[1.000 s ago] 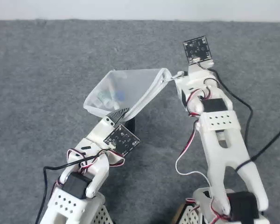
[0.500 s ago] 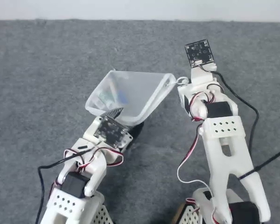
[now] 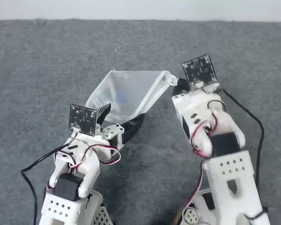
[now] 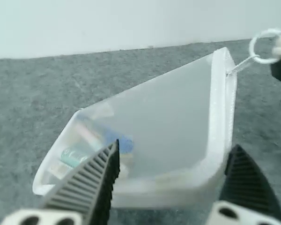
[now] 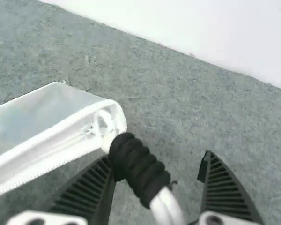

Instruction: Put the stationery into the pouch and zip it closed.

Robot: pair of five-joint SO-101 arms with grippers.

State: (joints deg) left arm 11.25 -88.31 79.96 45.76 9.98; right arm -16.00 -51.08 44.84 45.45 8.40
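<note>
Both grippers are released: left gripper (image 4: 175,149) is open around the pouch's near edge, right gripper (image 5: 158,159) is opened beside the zip pull (image 5: 100,124). Task is judged done.

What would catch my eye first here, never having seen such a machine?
A frosted see-through pouch tilts up mid-table from grey carpet, with stationery faintly visible inside. The left claw gapes around its near edge, and the right claw is open by its zip end.
</note>
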